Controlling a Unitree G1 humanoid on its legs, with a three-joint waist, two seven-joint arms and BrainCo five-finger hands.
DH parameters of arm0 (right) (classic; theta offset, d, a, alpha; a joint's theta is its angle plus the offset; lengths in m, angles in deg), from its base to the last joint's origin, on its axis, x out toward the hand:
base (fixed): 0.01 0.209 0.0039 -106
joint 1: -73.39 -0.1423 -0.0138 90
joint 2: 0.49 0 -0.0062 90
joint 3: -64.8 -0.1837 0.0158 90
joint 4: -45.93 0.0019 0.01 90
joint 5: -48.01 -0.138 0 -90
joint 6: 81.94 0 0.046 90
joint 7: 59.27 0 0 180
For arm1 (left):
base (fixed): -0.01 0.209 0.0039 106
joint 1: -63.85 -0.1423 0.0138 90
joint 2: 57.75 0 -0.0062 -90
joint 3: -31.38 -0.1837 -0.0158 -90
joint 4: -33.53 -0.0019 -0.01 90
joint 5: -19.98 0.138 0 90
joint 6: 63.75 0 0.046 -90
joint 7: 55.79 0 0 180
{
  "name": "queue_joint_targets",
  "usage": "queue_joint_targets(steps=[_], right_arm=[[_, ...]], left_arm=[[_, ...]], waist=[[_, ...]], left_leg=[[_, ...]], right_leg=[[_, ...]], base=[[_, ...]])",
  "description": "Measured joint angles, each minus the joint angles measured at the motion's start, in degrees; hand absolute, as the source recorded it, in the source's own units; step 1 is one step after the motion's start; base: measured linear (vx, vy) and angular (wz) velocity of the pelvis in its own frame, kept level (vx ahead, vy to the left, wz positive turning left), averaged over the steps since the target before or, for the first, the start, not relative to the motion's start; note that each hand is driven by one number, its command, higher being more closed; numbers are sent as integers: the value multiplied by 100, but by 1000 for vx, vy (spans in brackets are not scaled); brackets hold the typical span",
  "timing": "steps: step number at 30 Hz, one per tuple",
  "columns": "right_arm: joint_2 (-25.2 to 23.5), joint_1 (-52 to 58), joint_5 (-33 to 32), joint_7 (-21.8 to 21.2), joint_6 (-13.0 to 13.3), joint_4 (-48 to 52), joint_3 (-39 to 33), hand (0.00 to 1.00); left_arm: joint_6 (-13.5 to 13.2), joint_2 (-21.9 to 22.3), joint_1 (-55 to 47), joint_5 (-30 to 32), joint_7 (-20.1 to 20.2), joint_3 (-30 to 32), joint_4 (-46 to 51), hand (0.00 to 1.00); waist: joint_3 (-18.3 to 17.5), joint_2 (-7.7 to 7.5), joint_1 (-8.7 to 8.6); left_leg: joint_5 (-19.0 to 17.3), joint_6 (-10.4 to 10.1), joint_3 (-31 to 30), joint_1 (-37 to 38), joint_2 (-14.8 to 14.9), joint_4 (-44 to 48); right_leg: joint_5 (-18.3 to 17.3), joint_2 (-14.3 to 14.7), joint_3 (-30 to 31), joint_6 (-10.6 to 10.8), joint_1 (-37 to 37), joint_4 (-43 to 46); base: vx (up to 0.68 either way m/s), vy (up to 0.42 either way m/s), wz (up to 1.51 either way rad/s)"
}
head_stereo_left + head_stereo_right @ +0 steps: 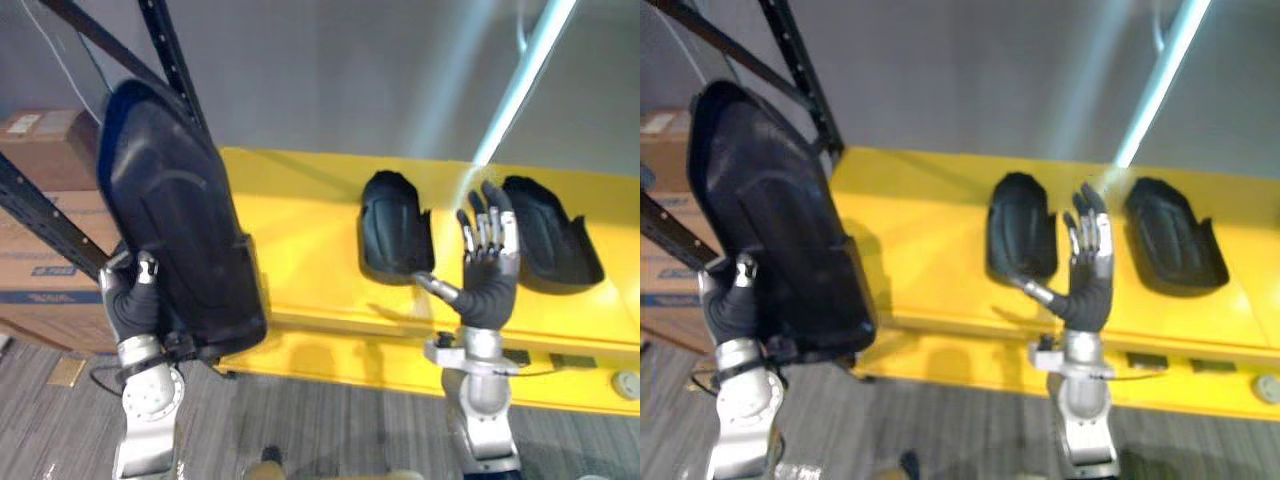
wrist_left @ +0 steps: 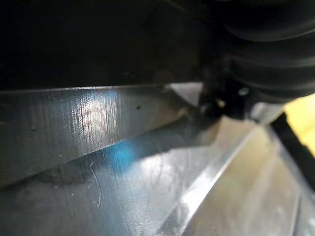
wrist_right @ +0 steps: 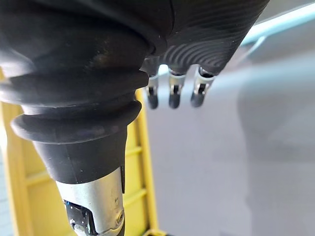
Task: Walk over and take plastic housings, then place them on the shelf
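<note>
On yellow surface (image 1: 300, 215), housings lie flat.

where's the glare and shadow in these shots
Left eye view: a pale light streak runs down from the top right; the housing in the left hand shadows the yellow surface. Left wrist view: a glossy grey surface shows bluish-white glare.

Fairly bright, even indoor light falls from above. A pale streak (image 1: 520, 80) slants across the grey background (image 1: 330, 70) at upper right. The yellow surface (image 1: 310, 200) glows, with soft shadows beside the resting plastic housings (image 1: 395, 235). The held plastic housing (image 1: 180, 220) has a dull sheen, and in the left wrist view a white-blue glare patch (image 2: 93, 105) crosses its glossy skin.
</note>
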Motion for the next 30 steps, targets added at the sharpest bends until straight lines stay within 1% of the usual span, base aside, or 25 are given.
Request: queue_joint_targets(steps=[2,3,4,5,7,8,10,12,15,16,19,22,24,25,28,29,30], right_arm=[[121,-55,-121,-16,-20,2,-11,0],[146,-54,-243,-64,-35,3,-46,0],[167,-54,-358,-142,-53,4,-70,0],[177,-53,-387,-170,-69,10,-70,0],[241,-45,-489,-304,-174,19,-32,0],[253,-38,-497,-340,-211,20,-20,0],[286,32,-563,-424,-329,20,-18,0],[308,87,-620,-520,-427,21,-16,0],[417,155,-740,-638,-567,19,4,0],[457,172,-771,-672,-626,19,10,0],[538,263,-814,-786,-672,21,31,0],[647,345,-892,-882,-755,20,70,0],[838,346,-895,-937,-762,21,106,0],[873,348,-906,-968,-766,21,122,0],[958,350,-1000,-1055,-796,22,181,0],[967,351,-1001,-1093,-820,24,180,0],[981,354,-1002,-1139,-906,25,184,0]], left_arm=[[155,-10,23,13,36,83,-52,100],[310,-58,130,92,110,171,-222,100],[470,-186,321,175,168,226,-542,100],[541,-295,412,182,174,232,-755,100],[892,-752,747,173,310,348,-1522,100],[958,-846,820,169,346,402,-1700,100],[1225,-1260,1146,163,643,460,-2353,100],[1347,-1544,1392,163,835,467,-2804,100],[1473,-1904,1891,163,1034,435,-3521,100],[1509,-2071,2126,164,1119,401,-3865,100],[1515,-2406,2636,165,1279,350,-4569,100],[1493,-2561,2983,165,1333,204,-4983,100],[1497,-2607,3285,168,1447,1,-5452,100],[1497,-2614,3326,167,1484,-50,-5534,100],[1497,-2713,3533,164,1665,-325,-5870,100],[1504,-2778,3604,164,1745,-376,-6007,100],[1534,-2843,3686,164,1830,-382,-6174,100]], waist=[[-24,76,-7],[-42,116,-27],[-60,144,-34],[-73,163,-34],[-78,176,-92],[-79,175,-99],[-80,173,-157],[-82,177,-162],[-85,192,-202],[-86,193,-243],[-63,233,-364],[-45,316,-440],[-63,410,-467],[-65,425,-471],[-53,454,-563],[-47,465,-602],[-41,475,-637]], left_leg=[[120,-33,101,148,71,-196],[172,-61,112,221,102,-280],[183,-71,133,270,126,-317],[197,-76,141,274,133,-335],[210,-62,234,267,159,-355],[210,-63,265,268,163,-355],[235,-89,323,257,162,-359],[239,-88,414,289,164,-358],[241,-86,474,281,161,-358],[241,-86,498,298,161,-358],[241,-86,561,317,161,-358],[241,-85,598,295,164,-359],[240,-85,710,283,168,-358],[240,-85,729,287,169,-359],[240,-84,778,288,181,-358],[240,-84,799,283,181,-358],[240,-83,828,282,179,-357]], right_leg=[[20,78,38,33,16,-20],[30,117,37,51,62,-52],[40,140,46,71,69,-81],[46,150,51,82,69,-105],[76,181,146,130,41,-210],[90,186,185,141,14,-219],[129,184,230,176,-33,-215],[177,185,330,204,-64,-211],[191,186,430,205,-131,-193],[191,187,465,204,-133,-192],[191,187,525,204,-164,-184],[190,188,586,204,-231,-164],[195,192,705,210,-334,-126],[195,194,730,210,-345,-115],[194,211,815,210,-418,-63],[193,210,836,209,-451,-33],[189,208,860,205,-487,0]], base=[[-55,-58,-17],[-73,-54,-14],[-78,-45,-9],[-85,-28,-11],[-85,-10,-19],[-51,-1,-22],[-12,7,-14],[17,11,-18],[25,6,-15],[33,5,-9],[12,3,-10],[-19,6,-9],[-32,15,-19],[-11,8,-17],[-12,2,-11],[-12,6,-11],[-20,15,-17]])
